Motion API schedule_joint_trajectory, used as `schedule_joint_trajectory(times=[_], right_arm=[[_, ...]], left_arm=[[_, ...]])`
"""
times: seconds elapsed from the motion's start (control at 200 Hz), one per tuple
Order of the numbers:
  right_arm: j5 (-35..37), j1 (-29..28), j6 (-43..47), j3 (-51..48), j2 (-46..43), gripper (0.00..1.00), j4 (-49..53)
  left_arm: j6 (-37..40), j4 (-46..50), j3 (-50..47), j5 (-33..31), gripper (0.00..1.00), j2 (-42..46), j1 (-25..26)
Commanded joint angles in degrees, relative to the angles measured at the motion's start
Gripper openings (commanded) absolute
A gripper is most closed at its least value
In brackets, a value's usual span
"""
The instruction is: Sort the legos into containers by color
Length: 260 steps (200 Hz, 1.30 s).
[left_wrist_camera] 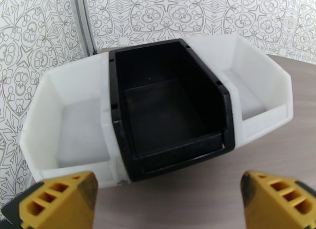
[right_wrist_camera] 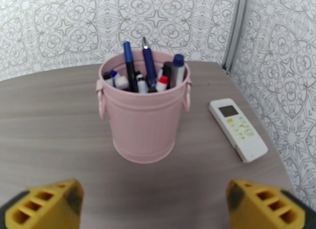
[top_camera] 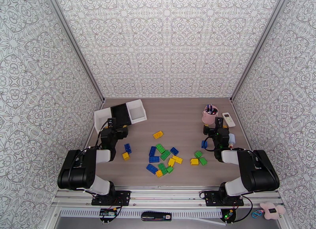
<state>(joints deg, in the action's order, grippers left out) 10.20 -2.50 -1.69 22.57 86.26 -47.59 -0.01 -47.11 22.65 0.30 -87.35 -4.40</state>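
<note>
Several yellow, green and blue legos lie scattered across the middle of the table. One blue lego and one yellow lego sit just right of my left arm. A blue lego rests by my right arm. Three containers stand side by side at the back left: a black bin between a white bin and another white bin, with nothing inside any of them. My left gripper is open just in front of the black bin. My right gripper is open, facing the pink cup.
A pink cup full of pens stands at the back right, with a white remote beside it. Patterned walls close the table on three sides.
</note>
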Motion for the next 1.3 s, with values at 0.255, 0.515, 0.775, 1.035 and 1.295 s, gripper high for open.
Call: schedule_joint_trajectory(times=[0.255,0.515,0.775,1.035,1.295], right_arm=[[-0.2,-0.1,-1.5,5.6,-9.7,1.0,18.7],[-0.5,-10.2,1.1,14.5,-12.7,1.0,36.0],[-0.5,-30.0,0.2,23.9,-11.2,1.0,46.2],[-1.5,-44.0,-2.8,29.5,-6.1,1.0,44.3],[-8.8,-48.6,-2.4,31.6,-1.6,1.0,33.8]], left_arm=[[-1.0,5.6,0.8,-2.9,1.0,5.1,0.3],[-5.0,31.7,9.9,-3.6,1.0,14.6,2.0],[-7.2,47.2,23.5,-2.5,1.0,11.8,5.0],[-15.5,61.5,39.8,-11.4,1.0,0.0,9.4],[-22.1,69.5,52.0,-16.0,1.0,-13.3,12.1]])
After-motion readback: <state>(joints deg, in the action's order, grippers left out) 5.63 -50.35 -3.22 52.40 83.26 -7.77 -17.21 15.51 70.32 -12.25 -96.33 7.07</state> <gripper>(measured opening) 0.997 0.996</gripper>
